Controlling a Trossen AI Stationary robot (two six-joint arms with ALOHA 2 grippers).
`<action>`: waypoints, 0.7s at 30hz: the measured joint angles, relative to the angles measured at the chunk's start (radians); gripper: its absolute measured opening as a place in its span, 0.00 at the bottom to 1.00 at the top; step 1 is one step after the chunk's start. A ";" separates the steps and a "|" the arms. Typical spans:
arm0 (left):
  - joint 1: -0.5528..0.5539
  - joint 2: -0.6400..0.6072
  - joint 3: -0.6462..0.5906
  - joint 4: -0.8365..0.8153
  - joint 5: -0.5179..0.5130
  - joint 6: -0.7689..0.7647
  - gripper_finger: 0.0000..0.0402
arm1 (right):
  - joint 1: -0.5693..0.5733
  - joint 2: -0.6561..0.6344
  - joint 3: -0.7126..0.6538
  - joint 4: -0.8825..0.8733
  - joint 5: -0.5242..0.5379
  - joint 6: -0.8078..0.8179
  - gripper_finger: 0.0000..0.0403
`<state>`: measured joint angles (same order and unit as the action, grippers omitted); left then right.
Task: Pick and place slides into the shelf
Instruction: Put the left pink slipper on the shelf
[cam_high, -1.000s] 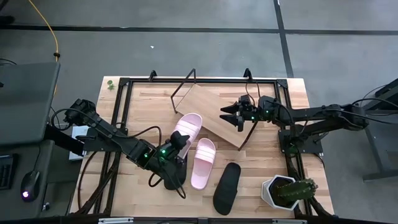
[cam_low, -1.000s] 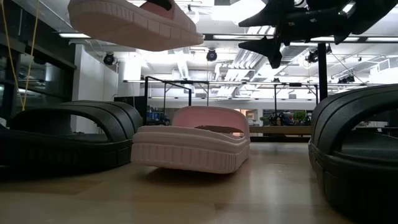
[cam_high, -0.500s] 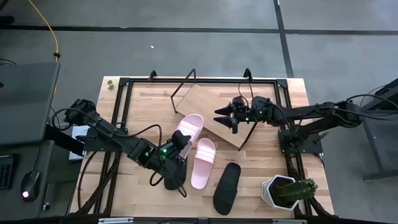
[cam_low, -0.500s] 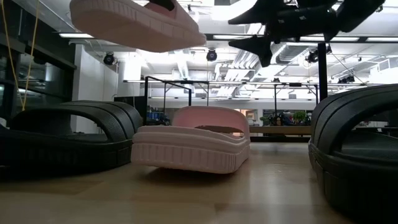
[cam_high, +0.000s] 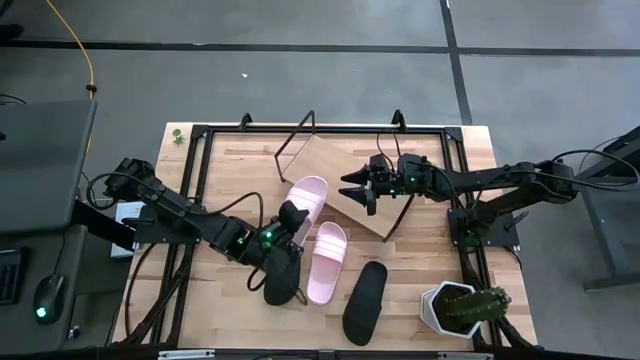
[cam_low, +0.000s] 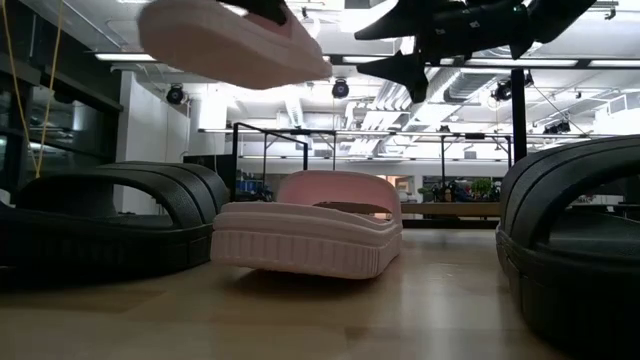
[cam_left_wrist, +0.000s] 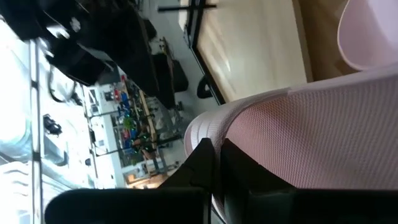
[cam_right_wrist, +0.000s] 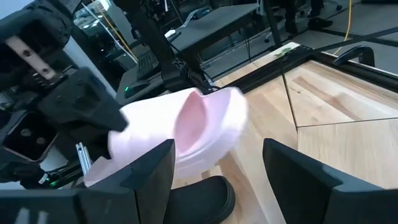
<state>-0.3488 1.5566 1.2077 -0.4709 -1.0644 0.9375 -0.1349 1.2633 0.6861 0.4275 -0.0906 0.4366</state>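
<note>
Midway, the left gripper (cam_high: 291, 214) pinches a pink slide (cam_high: 307, 199) aloft near the shelf (cam_high: 345, 190); the right gripper (cam_high: 356, 186), spread, waits there. Next probably a handover or placing.

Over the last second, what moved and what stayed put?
The left gripper, shut on the raised pink slide, carried it a little toward the shelf. The open right gripper slid over the shelf toward that slide. The other pink slide, both black slides and the shelf stayed put.
</note>
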 joint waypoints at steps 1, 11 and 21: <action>0.015 0.000 -0.003 0.000 0.007 0.000 0.00 | 0.000 0.000 0.000 0.000 0.000 0.000 0.58; 0.157 0.000 -0.028 0.045 0.168 0.000 0.00 | -0.012 -0.008 0.000 0.002 -0.006 -0.026 0.58; 0.259 0.000 -0.028 0.084 0.297 0.011 0.00 | -0.035 -0.098 0.000 -0.055 -0.040 -0.083 0.58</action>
<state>-0.0903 1.5566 1.1793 -0.3874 -0.7675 0.9483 -0.1699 1.1649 0.6861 0.3729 -0.1305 0.3533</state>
